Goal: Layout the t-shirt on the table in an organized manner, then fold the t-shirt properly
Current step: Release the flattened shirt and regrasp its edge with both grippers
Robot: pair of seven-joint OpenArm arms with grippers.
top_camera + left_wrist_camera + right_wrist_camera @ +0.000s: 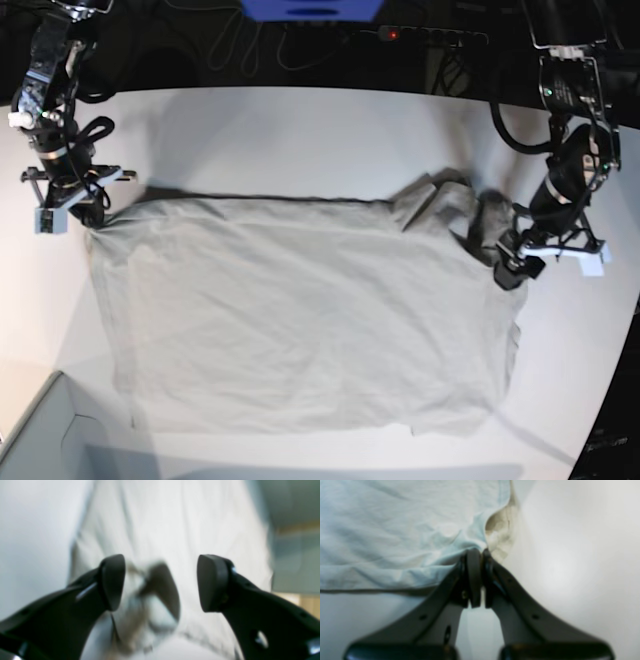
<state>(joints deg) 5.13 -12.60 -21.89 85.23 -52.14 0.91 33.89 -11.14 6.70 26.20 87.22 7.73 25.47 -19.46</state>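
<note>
Grippers, two. Left gripper [161, 582], at 3 o'clock in the base view: jaws spread wide, holding nothing, blurred bunched cloth lying between them near the collar end. Right gripper [478, 555], at 10 o'clock in the base view: jaws pressed together, pinching the hem corner of the t-shirt [300, 310]. T-shirt: light grey-beige, spread mostly flat across the middle of the table [300, 130], hem toward 9 o'clock, a rumpled fold toward 2 o'clock. Grey box corner [45, 430]: at 7 o'clock, beside the shirt.
</note>
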